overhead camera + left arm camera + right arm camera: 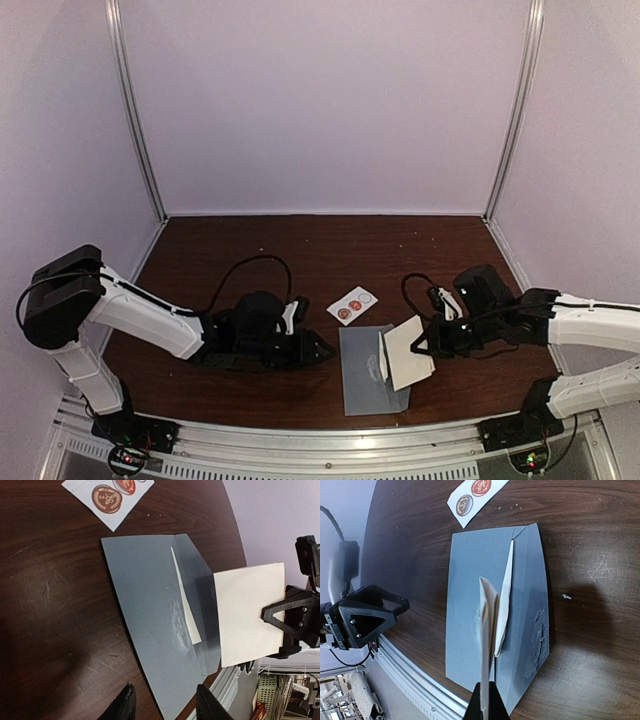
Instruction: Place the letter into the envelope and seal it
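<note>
The grey-blue envelope [368,378] lies flat near the table's front edge, its flap [197,595] open to the right and showing a pale lining. It also shows in the left wrist view [145,610] and the right wrist view [470,605]. My right gripper [422,347] is shut on the cream folded letter [408,352] and holds it tilted above the flap side. In the right wrist view the letter [485,625] stands edge-on between the shut fingers [486,702]. My left gripper [322,350] is open and empty at the envelope's left edge, its fingertips [125,705] wide apart.
A small white card with red round stickers [352,305] lies on the brown table just behind the envelope. The metal rail [330,440] runs along the front edge close to the envelope. White walls enclose the table on three sides.
</note>
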### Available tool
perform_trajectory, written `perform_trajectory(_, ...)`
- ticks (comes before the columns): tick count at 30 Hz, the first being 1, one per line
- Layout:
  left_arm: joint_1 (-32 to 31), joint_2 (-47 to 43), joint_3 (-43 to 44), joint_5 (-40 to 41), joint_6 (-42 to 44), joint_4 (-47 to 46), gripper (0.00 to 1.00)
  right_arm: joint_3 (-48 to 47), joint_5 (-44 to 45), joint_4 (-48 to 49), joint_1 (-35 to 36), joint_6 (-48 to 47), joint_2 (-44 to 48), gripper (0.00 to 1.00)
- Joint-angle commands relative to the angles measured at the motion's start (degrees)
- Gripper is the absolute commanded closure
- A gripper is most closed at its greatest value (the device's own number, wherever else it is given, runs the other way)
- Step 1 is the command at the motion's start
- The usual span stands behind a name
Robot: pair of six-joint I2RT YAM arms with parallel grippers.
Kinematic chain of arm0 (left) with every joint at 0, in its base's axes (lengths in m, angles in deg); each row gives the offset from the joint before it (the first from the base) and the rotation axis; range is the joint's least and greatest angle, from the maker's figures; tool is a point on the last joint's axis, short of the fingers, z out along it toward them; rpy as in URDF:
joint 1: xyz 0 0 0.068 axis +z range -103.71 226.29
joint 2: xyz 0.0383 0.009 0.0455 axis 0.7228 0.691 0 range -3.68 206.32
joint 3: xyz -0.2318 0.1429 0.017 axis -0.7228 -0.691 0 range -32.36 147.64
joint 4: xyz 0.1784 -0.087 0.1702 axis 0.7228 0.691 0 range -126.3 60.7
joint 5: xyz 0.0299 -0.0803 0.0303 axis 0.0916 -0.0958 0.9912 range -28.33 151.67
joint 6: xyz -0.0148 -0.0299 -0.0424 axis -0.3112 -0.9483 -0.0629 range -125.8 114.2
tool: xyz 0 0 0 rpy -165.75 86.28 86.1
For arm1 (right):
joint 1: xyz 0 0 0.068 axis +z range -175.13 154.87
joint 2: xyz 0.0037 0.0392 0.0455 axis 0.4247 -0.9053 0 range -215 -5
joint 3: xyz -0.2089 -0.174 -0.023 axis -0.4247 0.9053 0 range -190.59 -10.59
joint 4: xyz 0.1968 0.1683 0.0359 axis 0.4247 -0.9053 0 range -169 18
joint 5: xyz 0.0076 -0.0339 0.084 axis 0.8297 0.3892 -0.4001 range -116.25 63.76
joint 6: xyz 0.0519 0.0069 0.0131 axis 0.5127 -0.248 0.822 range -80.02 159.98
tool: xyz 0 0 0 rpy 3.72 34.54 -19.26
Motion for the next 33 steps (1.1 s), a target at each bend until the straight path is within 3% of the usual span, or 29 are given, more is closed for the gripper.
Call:
perform_trajectory(1, -0.12, 2.34, 2.29, -2.47, -1.09, -3.41, 0.58, 0.53, 3.01, -0.09, -0.19, 0.65, -1.31, 1.0)
perform_trajectory(22, -0.16, 10.98, 6.07, -7.32, -0.04, -4.01, 0.62, 4.1, 3.28, 3.92, -0.39, 2.84, -5.69, 1.0)
perform_trajectory(33, -0.18, 12.84, 5.97, -9.69, -0.74, -6.94, 0.71, 3.83, 3.17, 4.44, -0.33, 2.92, -8.31, 1.0)
